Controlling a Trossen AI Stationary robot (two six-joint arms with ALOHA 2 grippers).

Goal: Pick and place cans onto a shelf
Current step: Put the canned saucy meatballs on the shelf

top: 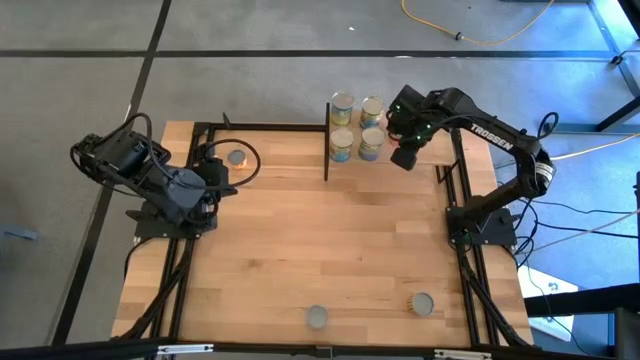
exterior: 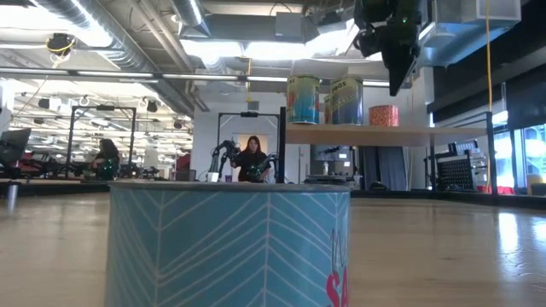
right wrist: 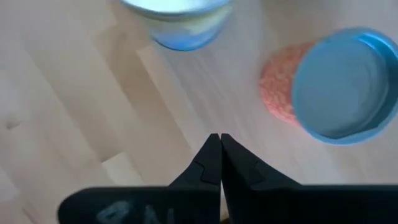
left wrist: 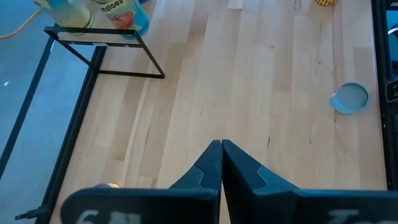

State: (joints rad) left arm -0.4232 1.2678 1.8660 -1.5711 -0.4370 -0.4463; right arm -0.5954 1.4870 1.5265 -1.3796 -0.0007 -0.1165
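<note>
The shelf stands at the far edge of the worktop, right of centre in the high view, its light-wood board raised on thin black posts. Four cans show on it from above, set in a close two-by-two block: two at the back and two at the front. In the low view the board carries two tall cans and a short orange-red can toward its right end.

The right gripper hangs above the right end of the shelf, just beside the block of cans and clear of them. Its fingers are pressed together and hold nothing (the right wrist view shows the orange-red can and a pale can on the wood below them).

The left gripper hangs high at the left side of the worktop, well apart from the shelf. Its fingers are likewise pressed together, with nothing between them.

Loose cans remain on the worktop: one near the far left corner, beside the left arm, and two near the front edge. A teal can fills the foreground of the low view. People are visible in the room beyond the worktop.
</note>
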